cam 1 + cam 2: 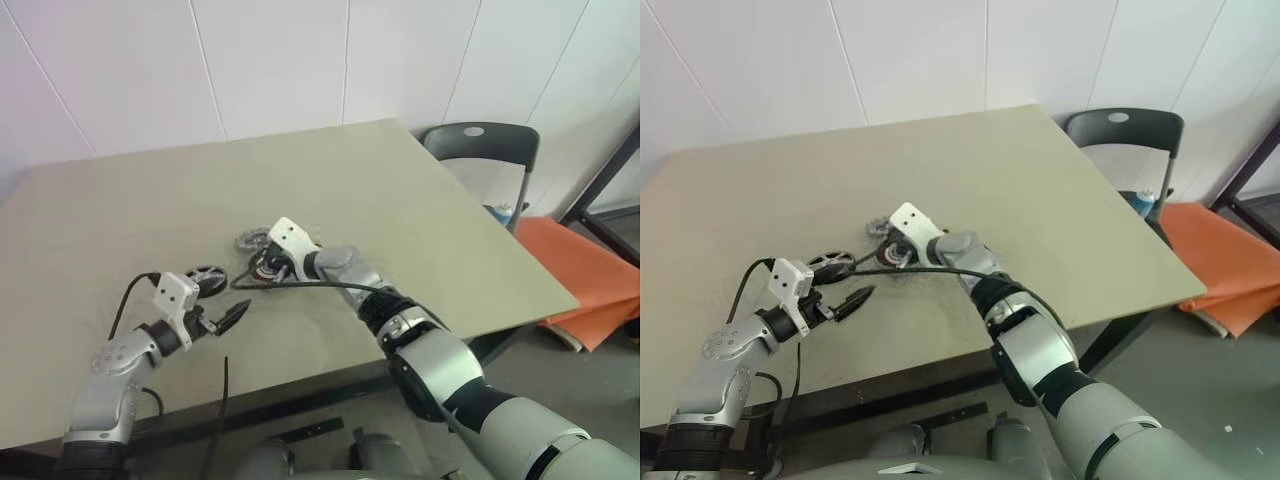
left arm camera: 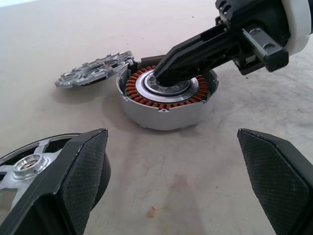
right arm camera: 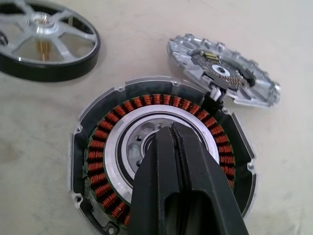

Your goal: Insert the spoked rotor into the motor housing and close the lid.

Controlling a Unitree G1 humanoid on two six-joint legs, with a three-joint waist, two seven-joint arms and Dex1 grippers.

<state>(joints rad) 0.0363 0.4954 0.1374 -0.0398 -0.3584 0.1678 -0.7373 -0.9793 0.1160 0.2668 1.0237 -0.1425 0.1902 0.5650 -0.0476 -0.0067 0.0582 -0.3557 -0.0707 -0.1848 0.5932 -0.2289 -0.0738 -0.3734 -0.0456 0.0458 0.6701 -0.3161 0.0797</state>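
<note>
We find no legible brand, label or writing on any part.

The motor housing (image 3: 161, 161) sits open on the beige desk (image 1: 400, 200), in its middle zone and somewhat nearer the front edge than the far one. It is a round grey shell holding a ring of copper-red windings around a silver centre with a bearing bore.

The right gripper (image 3: 171, 134) has its black fingers pressed together, tips down in the housing's silver centre; we see nothing pinched between them.

The lid (image 3: 225, 71), a silvery notched disc with a small circuit part on its upturned face, leans just beside the housing on the side toward the far edge, joined to it by short wires.

The spoked rotor (image 3: 46, 39), grey spokes with a dark outer band and a brass hub, lies flat near the housing on the side toward the left edge.

The left gripper (image 2: 171, 181) hangs over the desk with fingers spread wide and empty, one finger (image 2: 83, 171) just beside the rotor.
</note>
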